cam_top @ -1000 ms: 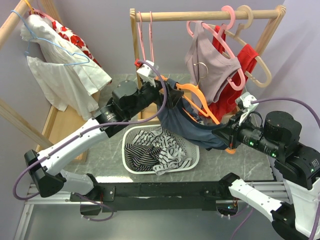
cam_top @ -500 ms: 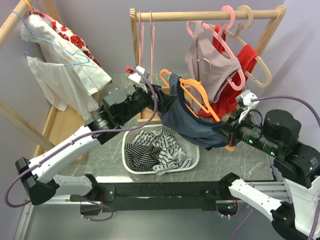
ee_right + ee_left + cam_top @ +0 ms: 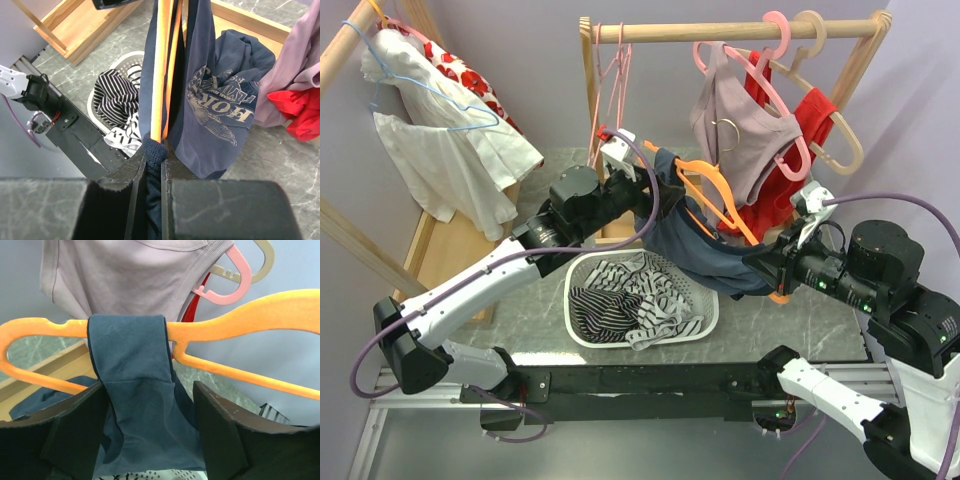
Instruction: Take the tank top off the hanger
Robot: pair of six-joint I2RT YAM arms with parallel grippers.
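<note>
Tank top (image 3: 695,250): strap draped over orange hanger (image 3: 260,315), not off.
Left tool (image 3: 150,392): spread astride strap.
Right tool (image 3: 154,167): clenched on hanger's end.

- Left arm (image 3: 470,290): white shells, black joints.
- Right arm (image 3: 880,270): black cylindrical motor housings, tiny green lights, white lower link.
- Purple cable (image 3: 890,197) loops off each arm.
- Left gripper (image 3: 150,435): blocky matte-black fingers (image 3: 220,435).
- Right gripper (image 3: 154,180): dark grey fingers.
</note>
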